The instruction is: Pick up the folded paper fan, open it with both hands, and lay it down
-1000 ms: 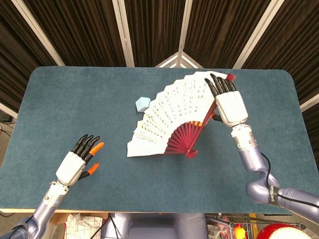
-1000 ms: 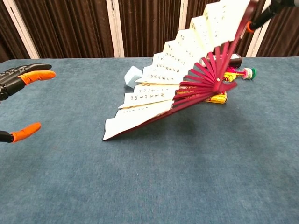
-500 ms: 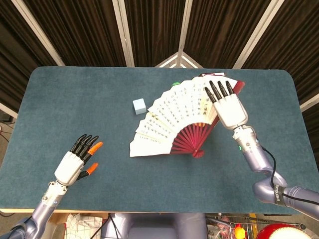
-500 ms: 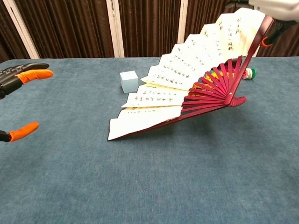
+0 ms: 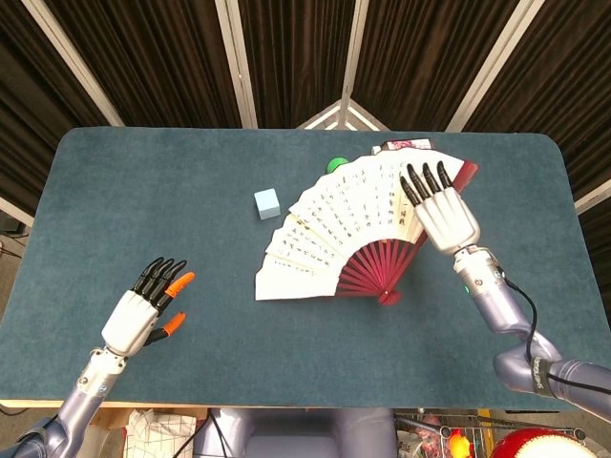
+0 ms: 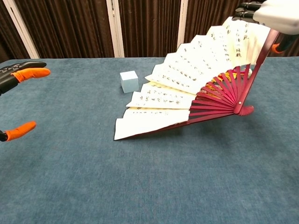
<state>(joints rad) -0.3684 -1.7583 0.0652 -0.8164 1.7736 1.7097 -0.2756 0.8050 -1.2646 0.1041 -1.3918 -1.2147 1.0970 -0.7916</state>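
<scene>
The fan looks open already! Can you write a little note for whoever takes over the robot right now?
Right hand: holds the paper fan by its right end rib, raised off the table.
Left hand: open, empty, at the table's near left, away from the fan.
Fan: spread open; in the chest view its left corner touches the cloth, the pivot is a little off it, the right side tilted up.
Light blue cube sits just left of the fan, apart from it.
Done: picked up, opened.
Left: lower the raised side flat, then let go.
</scene>
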